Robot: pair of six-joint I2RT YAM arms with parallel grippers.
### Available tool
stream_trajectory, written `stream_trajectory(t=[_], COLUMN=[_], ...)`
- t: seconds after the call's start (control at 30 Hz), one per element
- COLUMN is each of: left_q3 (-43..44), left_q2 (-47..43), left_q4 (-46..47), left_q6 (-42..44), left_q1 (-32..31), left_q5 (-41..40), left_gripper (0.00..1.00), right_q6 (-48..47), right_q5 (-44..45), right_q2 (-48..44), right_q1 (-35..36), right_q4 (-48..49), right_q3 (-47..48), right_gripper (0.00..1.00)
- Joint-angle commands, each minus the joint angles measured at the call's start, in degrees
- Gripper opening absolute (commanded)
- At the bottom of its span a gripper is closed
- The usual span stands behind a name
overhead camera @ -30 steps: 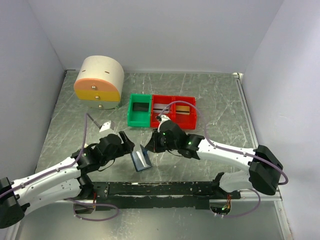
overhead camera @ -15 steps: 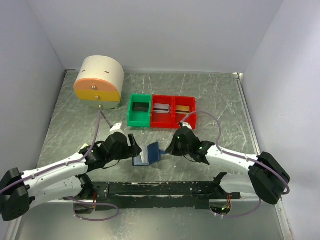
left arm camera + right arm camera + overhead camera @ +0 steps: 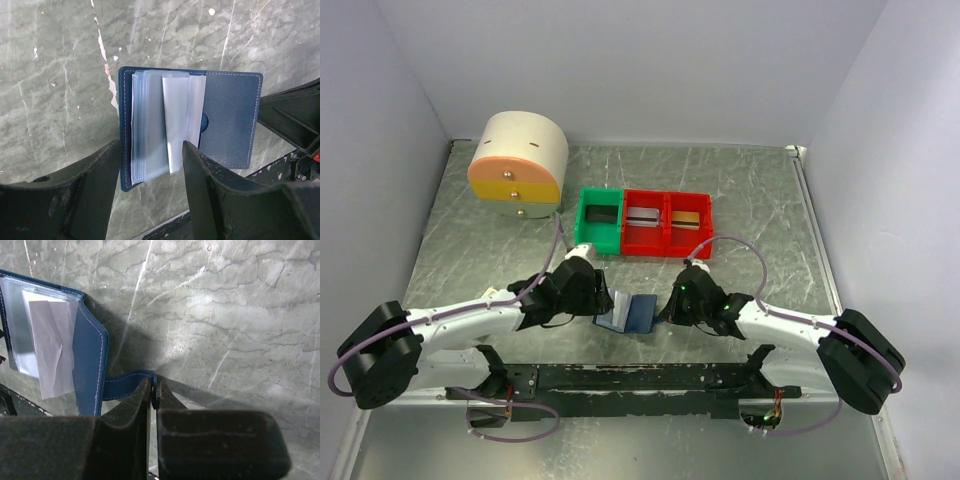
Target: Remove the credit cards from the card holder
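The card holder [image 3: 630,313] lies spread open on the table between my two grippers, navy cover down, clear sleeves [image 3: 150,127] facing up. A pale leaf [image 3: 177,122] stands out among the sleeves; I cannot tell if it is a card. My right gripper [image 3: 154,386] is shut on the strap tab [image 3: 125,385] at the holder's right edge. My left gripper [image 3: 150,150] is open, one finger on each side of the sleeves' near edge. A pale grey card [image 3: 642,217] and a gold-tan card [image 3: 686,218] lie in the red tray [image 3: 665,247].
A green bin [image 3: 599,243] holding something dark adjoins the red tray behind the holder. A round cream drawer unit [image 3: 518,163] stands at the back left. The black base rail [image 3: 630,378] runs along the table's near edge.
The card holder has come down from a tilted hold to lie open between the grippers. Both grippers moved nearer the front edge. The left jaws have narrowed.
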Motion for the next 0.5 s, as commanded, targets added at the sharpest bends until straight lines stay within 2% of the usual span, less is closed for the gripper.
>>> stream_trajectory(t=[0.0,0.23,0.47], left_q3=[2.1,2.4,3.5], left_q2=[-1.5,-8.2,-3.3], left_q4=[-0.9,-3.3,-1.1], left_q6=[1.0,1.8,3.3], left_q1=[-0.2,-0.4,-0.3], left_q5=[-0.3,-3.0,1.2], left_gripper=[0.64,0.76,0.74], right_q6=[-0.6,-1.4,-1.6], right_q5=[1.0,2.9,3.5], right_q2=[0.7,1.5,1.5], right_q1=[-0.2,-0.3,-0.3], right_q4=[0.2,-1.7,-2.1], right_q3=[1.3,2.9,3.9], right_gripper=[0.0,0.0,0.0])
